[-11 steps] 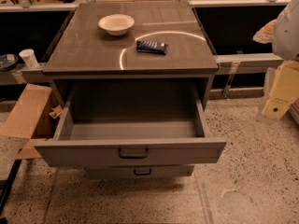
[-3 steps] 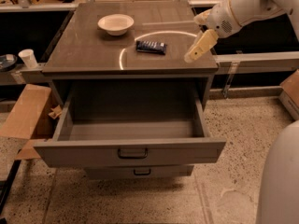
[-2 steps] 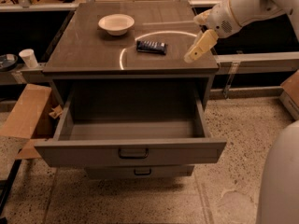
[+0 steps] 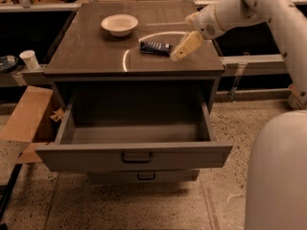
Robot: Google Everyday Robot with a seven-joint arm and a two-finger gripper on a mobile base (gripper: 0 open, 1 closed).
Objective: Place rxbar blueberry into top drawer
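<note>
The rxbar blueberry [image 4: 155, 47], a small flat dark navy bar, lies on the cabinet top right of centre. My gripper [image 4: 178, 54] hangs from the white arm coming in from the upper right. Its tip is just right of the bar's right end, close to the surface. The top drawer [image 4: 134, 153] is pulled out wide below the cabinet top, and its grey inside shows nothing in it. Its dark pull handle [image 4: 136, 157] is on the front.
A white bowl [image 4: 119, 24] sits at the back left of the cabinet top [image 4: 86, 51]. The lower drawer [image 4: 144, 177] sticks out slightly under the top one. A cardboard box [image 4: 26, 123] and a paper cup [image 4: 30, 60] are at the left. A white part of my arm fills the lower right.
The arm has swung in from the right side over the cabinet top. In the last second the gripper moved left and down toward the bar's right end. The bar has not moved.
</note>
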